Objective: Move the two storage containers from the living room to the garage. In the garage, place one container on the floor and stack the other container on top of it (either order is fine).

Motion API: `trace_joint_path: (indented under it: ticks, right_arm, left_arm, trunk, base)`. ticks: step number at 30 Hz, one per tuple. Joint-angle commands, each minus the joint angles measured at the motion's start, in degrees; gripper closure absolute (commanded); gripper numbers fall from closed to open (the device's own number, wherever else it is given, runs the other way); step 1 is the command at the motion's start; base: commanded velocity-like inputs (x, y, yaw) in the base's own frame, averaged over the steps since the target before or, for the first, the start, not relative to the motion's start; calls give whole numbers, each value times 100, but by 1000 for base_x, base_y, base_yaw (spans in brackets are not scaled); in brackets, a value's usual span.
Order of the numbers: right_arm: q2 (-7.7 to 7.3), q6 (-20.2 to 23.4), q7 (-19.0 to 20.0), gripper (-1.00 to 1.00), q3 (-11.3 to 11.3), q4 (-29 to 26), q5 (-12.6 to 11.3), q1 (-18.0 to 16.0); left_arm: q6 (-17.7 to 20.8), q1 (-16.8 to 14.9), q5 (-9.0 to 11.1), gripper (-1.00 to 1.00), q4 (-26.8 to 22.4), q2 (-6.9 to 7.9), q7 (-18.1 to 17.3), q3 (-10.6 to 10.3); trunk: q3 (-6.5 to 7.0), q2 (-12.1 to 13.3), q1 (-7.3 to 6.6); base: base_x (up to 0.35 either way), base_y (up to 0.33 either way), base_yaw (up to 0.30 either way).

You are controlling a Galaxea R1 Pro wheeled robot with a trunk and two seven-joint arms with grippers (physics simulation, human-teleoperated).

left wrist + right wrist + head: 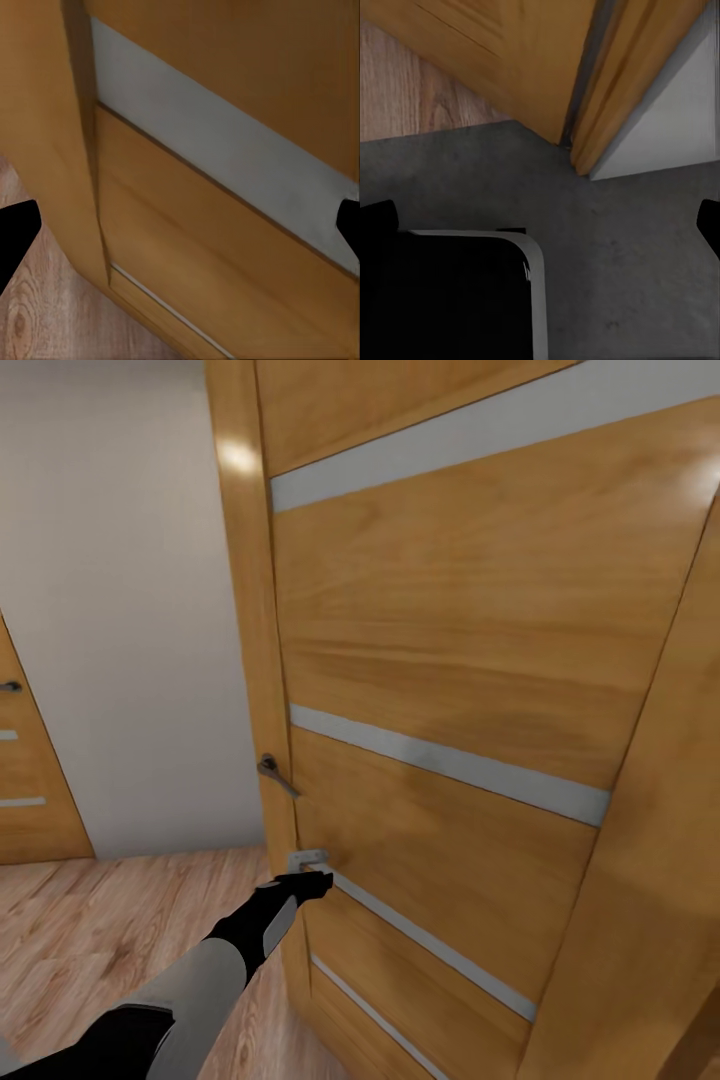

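The two storage containers are out of view. A wooden door [450,660] with pale glass strips stands close in front of me. My left gripper [312,878] reaches to the door's edge below the lever handle [275,772]. In the left wrist view the left gripper [180,225] is open, its dark fingertips [15,229] spread wide before the door panel and nothing between them. My right gripper [540,217] is open too and hangs over the dark grey concrete floor [622,262] near the foot of the door [510,52].
Light wood-plank flooring [90,930] lies at the left, with a white wall [120,610] and a second wooden door [25,790] behind it. A door frame [640,920] rises at the right. My dark base [450,300] sits on the concrete.
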Motion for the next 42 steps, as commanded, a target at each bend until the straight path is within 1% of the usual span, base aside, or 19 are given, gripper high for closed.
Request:
trace_joint_path:
  ticks: [1, 15, 29, 42]
  right_arm:
    - [-4, -7, 26, -100, 39, -9, -62, 4]
    - [-4, -7, 26, -100, 39, -9, -62, 3]
    - [-4, -7, 26, -100, 39, -9, -71, 3]
    - [-4, 16, 29, -100, 73, 25, -134, 2]
  left_arm:
    - [28, -3, 136, -100, -21, -5, 0, -33]
    - [30, -1, 136, -100, -21, -5, 0, -33]
    - [31, -4, 136, -100, -21, -5, 0, -33]
    - [31, 0, 136, -100, -21, -5, 0, -33]
  trunk:
    - [1, -4, 1]
    - [89, -4, 1]
    - [95, -4, 1]
    - [95, -4, 1]
  base:
    - [0, 0, -191]
    - [0, 0, -174]
    - [0, 0, -11]
    - [0, 0, 0]
